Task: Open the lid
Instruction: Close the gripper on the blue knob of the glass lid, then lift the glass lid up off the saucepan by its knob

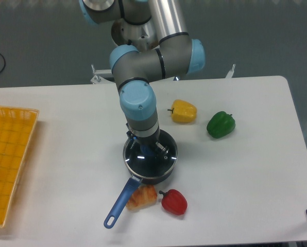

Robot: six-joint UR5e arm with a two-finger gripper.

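I've got the gripper [147,150] down over the saucepan [169,167] near the table's centre, right on top of the lid [151,160]. The lid is on the pan, glass w/ metal rim, and looks seated flat as far as I can judge; no gap or tilt I can make out. The blue knob is mostly hidden under the wrist, just a bit of blue showing between the fingers. Can't tell how wide the fingers are or whether they've actually closed on the knob; the arm blocks that from this cam.

So progress, my read: approach done, arm in position on the knob, lid not off yet. Left to do: confirm grip, lift straight up, carry the lid clear and put it down somewhere free.

Pan's blue handle [120,203] sticks out toward the front-left edge. Just beside it sits a croissant [141,197], touching or nearly touching the handle, w/ a red bell pepper [174,201] right next to that. Yellow pepper [183,111] and green pepper [220,124] are behind-right of the pan, apart from it. Orange mesh tray [9,164] at the left edge.

Surface is a plain white table [246,180], matte. Behind it dark grey floor, a black cable at far left.
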